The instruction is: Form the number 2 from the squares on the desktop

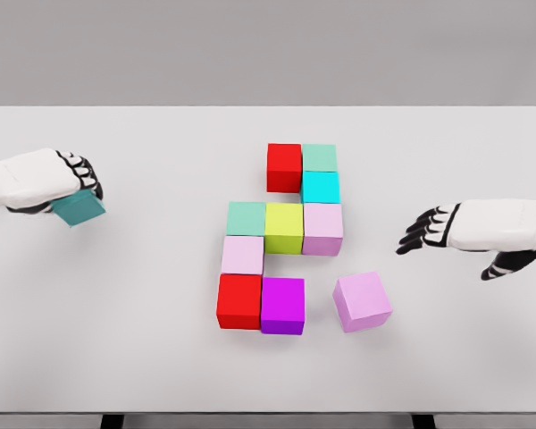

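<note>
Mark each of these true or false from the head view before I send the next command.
1. The left robot hand holds a teal cube. True.
2. The right robot hand grips the loose pink cube. False: its fingers are spread, holding nothing, and the cube sits apart on the table.
3. The loose pink cube is flush against the purple cube. False: there is a gap, and it lies rotated.
4. The yellow-green cube sits in the middle row. True.
5. Two red cubes show, one at the top and one at the bottom. True.
</note>
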